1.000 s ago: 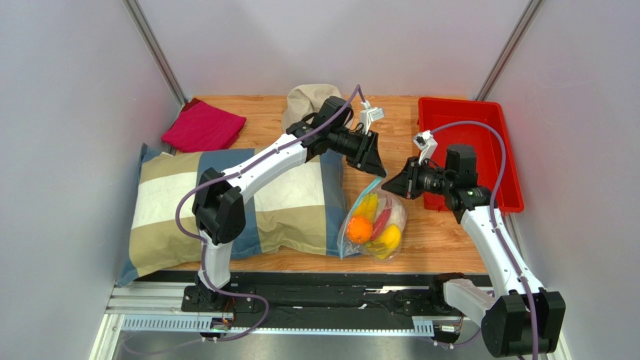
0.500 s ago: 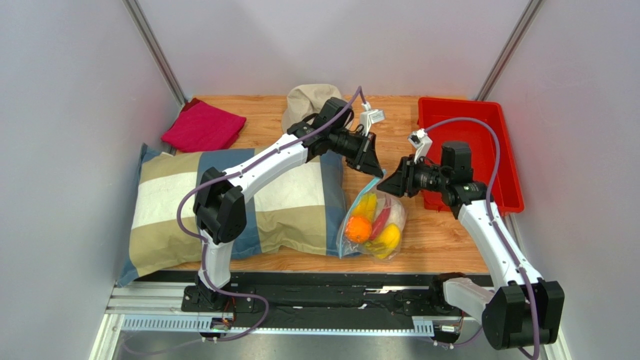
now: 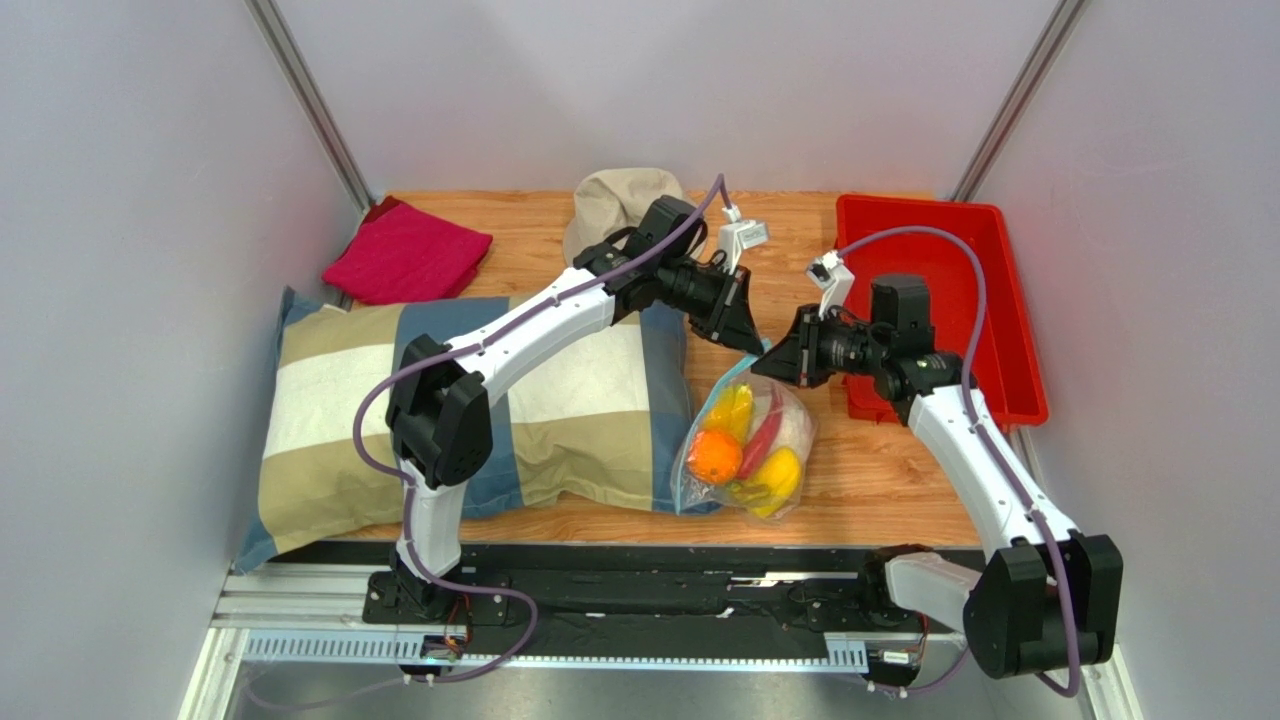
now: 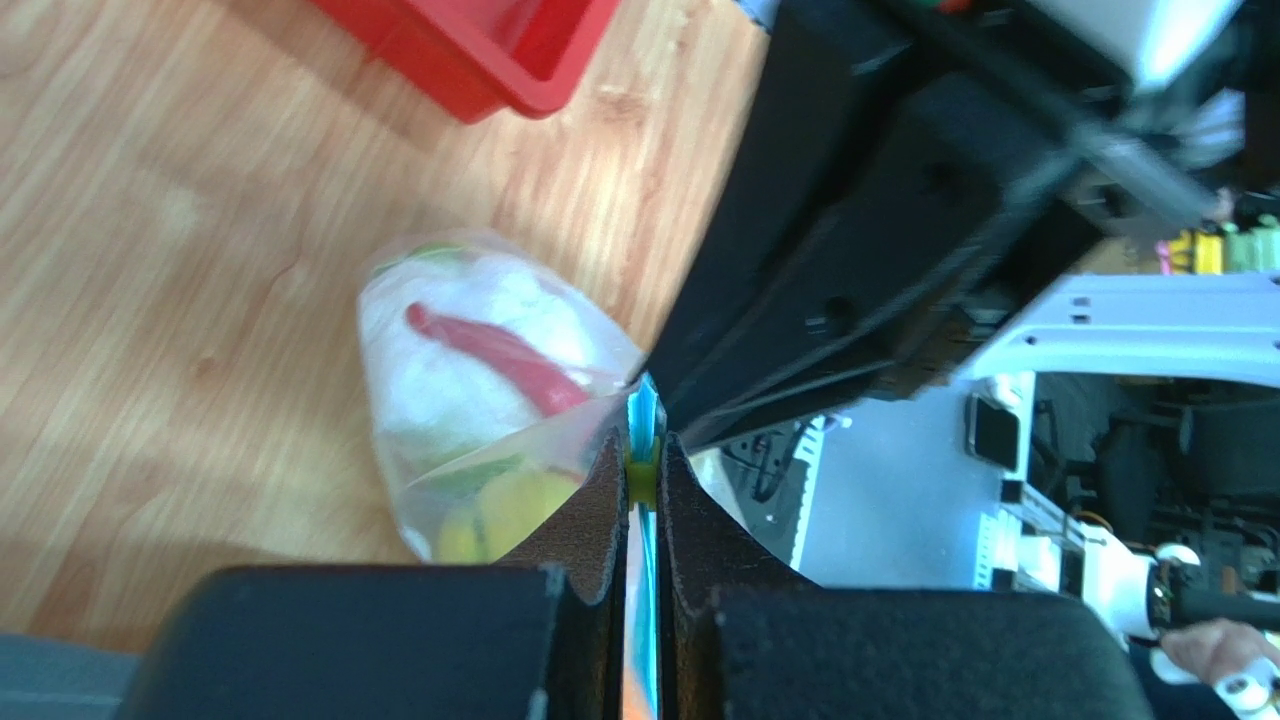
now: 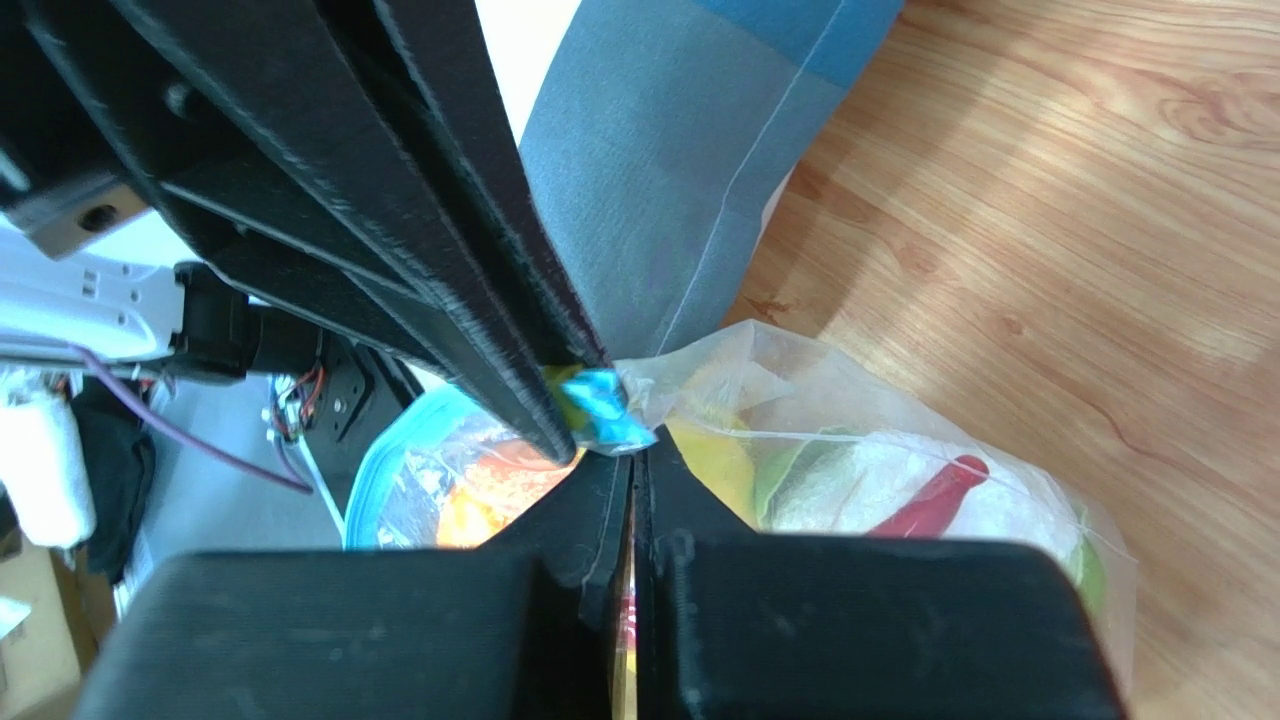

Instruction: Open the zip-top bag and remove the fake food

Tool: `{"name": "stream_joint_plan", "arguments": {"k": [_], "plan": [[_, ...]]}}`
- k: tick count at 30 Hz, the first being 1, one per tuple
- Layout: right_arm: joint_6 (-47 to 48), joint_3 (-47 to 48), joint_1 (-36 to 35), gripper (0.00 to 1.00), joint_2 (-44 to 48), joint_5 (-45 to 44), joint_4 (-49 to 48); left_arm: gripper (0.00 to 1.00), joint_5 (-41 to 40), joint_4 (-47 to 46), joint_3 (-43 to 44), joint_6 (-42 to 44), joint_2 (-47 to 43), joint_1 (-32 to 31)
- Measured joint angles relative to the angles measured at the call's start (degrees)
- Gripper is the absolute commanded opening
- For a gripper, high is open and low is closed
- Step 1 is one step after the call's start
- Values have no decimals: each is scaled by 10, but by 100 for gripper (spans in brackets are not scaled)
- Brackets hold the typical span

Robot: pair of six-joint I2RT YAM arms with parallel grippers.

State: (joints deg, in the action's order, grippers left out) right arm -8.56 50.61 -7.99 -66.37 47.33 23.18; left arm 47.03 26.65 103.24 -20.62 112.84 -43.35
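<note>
The clear zip-top bag (image 3: 751,450) stands on the wood table beside the pillow, its mouth pulled up to a peak. Inside lies the fake food: an orange (image 3: 718,459), yellow fruit (image 3: 775,477), a red pepper piece (image 4: 496,353) and white cauliflower (image 5: 887,465). My left gripper (image 3: 747,347) is shut on the light blue zip strip (image 4: 643,413) at the peak. My right gripper (image 3: 763,362) meets it from the right, shut on the clear bag lip (image 5: 661,383) just beside the left fingers (image 5: 496,345).
A striped pillow (image 3: 451,405) fills the left half of the table, touching the bag. A red tray (image 3: 977,255) sits at the back right, a magenta cloth (image 3: 406,252) at the back left and a beige cloth hat (image 3: 609,203) at the back middle.
The left jaws closed on the zip strip. The right gripper moved left up to the bag's peak, opened briefly and shut there against the left gripper.
</note>
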Motion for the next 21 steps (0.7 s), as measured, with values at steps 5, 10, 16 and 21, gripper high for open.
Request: {"name": "stream_joint_plan", "arguments": {"k": [5, 10, 16, 21], "plan": [[-50, -11, -2, 0, 39, -42, -1, 0, -33, 12, -6, 2, -5, 0], [-98, -5, -2, 0, 47, -76, 11, 0, -54, 8, -24, 1, -16, -2], [-125, 26, -3, 0, 25, -105, 42, 0, -60, -8, -57, -10, -36, -4], [-145, 43, -2, 0, -3, -136, 58, 0, -67, -17, -106, -16, -69, -14]]}}
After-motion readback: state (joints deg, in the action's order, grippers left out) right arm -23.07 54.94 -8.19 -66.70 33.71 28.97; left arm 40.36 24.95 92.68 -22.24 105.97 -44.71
